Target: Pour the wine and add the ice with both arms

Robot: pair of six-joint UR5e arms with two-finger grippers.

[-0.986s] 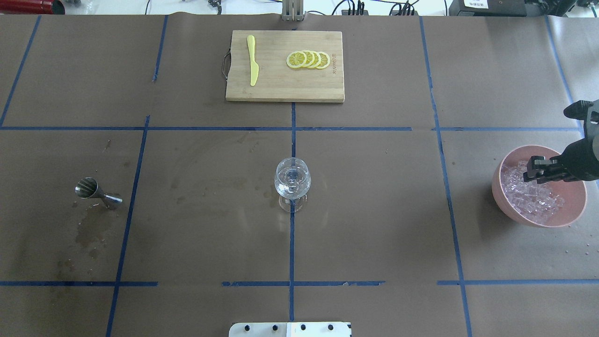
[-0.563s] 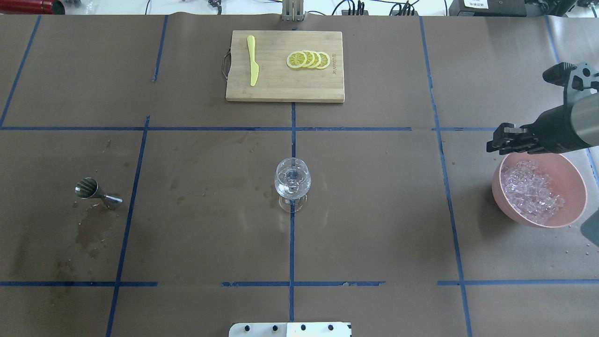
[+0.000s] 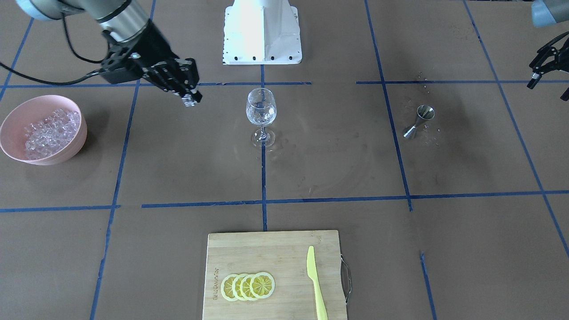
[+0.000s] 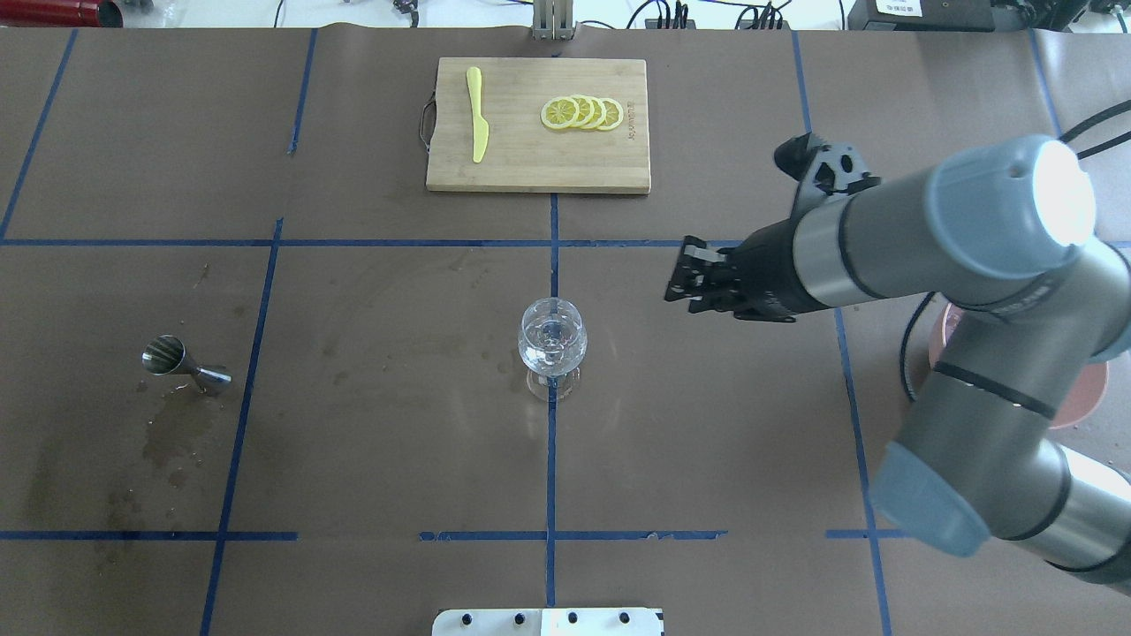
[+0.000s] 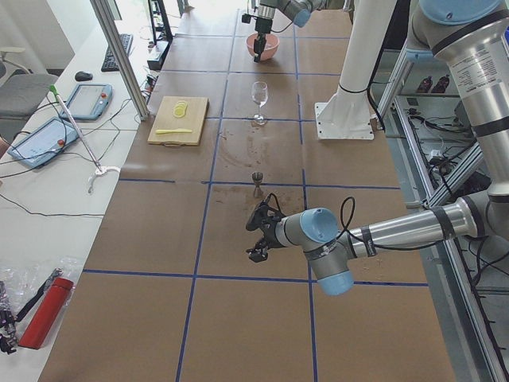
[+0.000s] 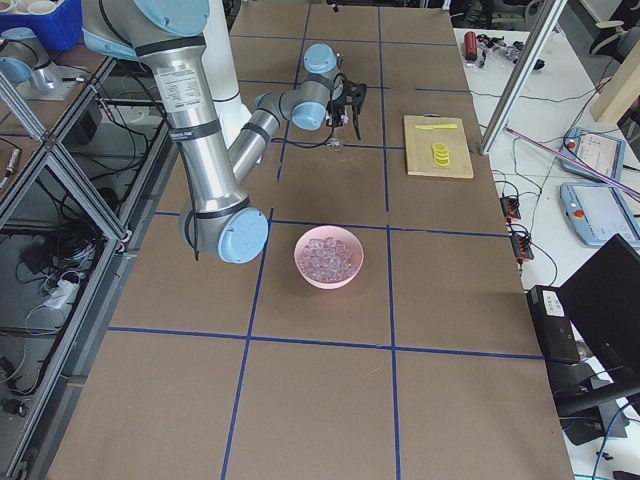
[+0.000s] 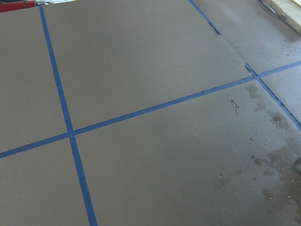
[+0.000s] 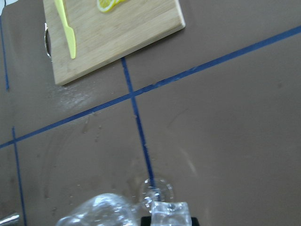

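Note:
The wine glass point(image 4: 552, 340) stands at the table's middle with a little clear wine, barely visible; it also shows in the front view point(image 3: 261, 111). My right gripper point(image 4: 680, 284) is shut on one clear ice cube point(image 3: 189, 100) and hangs above the table, to the right of the glass and apart from it. The right wrist view shows the cube point(image 8: 169, 213) beside the glass rim point(image 8: 94, 214). The pink bowl point(image 3: 13, 153) holds several ice cubes point(image 3: 46, 129). My left gripper point(image 3: 550, 86) is open and empty at the far left edge.
A steel jigger point(image 4: 185, 365) stands at the left among wet stains. A bamboo board point(image 4: 537, 168) at the far side carries lemon slices point(image 4: 583, 113) and a yellow knife point(image 4: 477, 115). My right arm point(image 4: 972, 265) hides most of the bowl from overhead.
My right gripper has risen out of the pink bowl with an ice cube and swung left across the table towards the wine glass. The glass and jigger have not moved.

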